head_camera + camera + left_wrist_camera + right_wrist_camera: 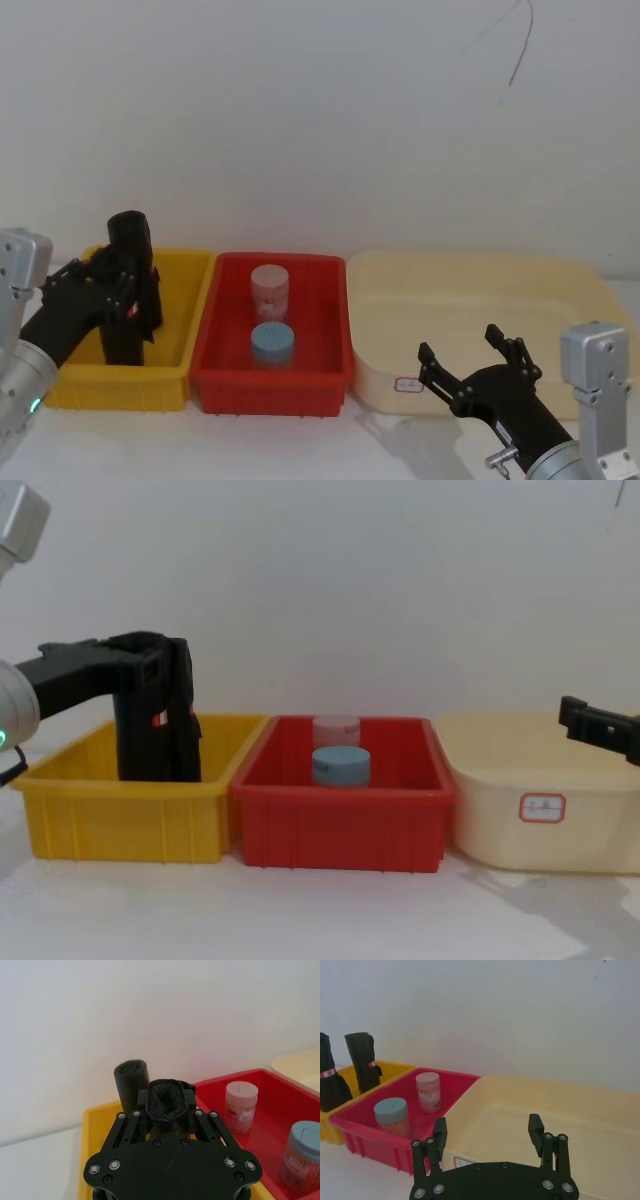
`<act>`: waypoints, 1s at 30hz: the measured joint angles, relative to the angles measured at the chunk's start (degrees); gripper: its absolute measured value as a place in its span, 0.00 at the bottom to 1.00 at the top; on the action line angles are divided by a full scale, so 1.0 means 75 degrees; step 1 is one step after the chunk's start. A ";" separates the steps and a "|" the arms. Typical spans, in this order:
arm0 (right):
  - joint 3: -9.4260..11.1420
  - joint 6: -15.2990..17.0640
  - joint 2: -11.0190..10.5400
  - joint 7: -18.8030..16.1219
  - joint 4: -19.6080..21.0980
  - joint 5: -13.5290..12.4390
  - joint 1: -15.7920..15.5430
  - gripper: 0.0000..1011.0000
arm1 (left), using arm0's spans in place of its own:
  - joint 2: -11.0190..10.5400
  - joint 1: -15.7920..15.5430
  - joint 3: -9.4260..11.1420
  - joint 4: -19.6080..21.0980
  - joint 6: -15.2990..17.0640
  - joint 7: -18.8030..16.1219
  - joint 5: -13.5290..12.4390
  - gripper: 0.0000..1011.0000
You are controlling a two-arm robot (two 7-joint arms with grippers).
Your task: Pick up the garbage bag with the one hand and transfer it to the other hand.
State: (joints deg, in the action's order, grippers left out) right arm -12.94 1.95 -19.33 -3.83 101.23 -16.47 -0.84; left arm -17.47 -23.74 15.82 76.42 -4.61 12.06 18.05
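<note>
Your left gripper (122,287) was squeezed tight around the garbage bag (129,232), which seemed to stand in the yellow bin (120,385), ready to lift. Your right gripper (458,343) hung open to take it

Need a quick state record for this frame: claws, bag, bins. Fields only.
left claw: shut on garbage bag, above the yellow bin
garbage bag: upright, lower end below the bin's rim
second roll: standing beside it, same bin
right claw: open, empty, by the cream bin's near edge
red bin: holds blue-lidded jar and pale pink jar
handover: not yet begun
</note>
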 joint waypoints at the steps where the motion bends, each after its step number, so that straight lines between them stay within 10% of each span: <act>1: 0.0000 0.0000 0.0000 0.0000 0.0000 0.0000 0.0000 0.99 | -0.0003 0.0007 -0.0018 0.0035 0.0000 0.0000 0.0000 0.38; 30: 0.0000 0.0000 0.0000 0.0000 0.0000 0.0000 0.0000 0.99 | -0.0113 -0.0113 -0.0320 0.1514 -0.0029 0.0999 0.0677 0.34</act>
State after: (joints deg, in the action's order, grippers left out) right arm -12.94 1.95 -19.33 -3.83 101.23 -16.46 -0.84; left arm -18.32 -24.59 13.43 87.78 -4.82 19.55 23.13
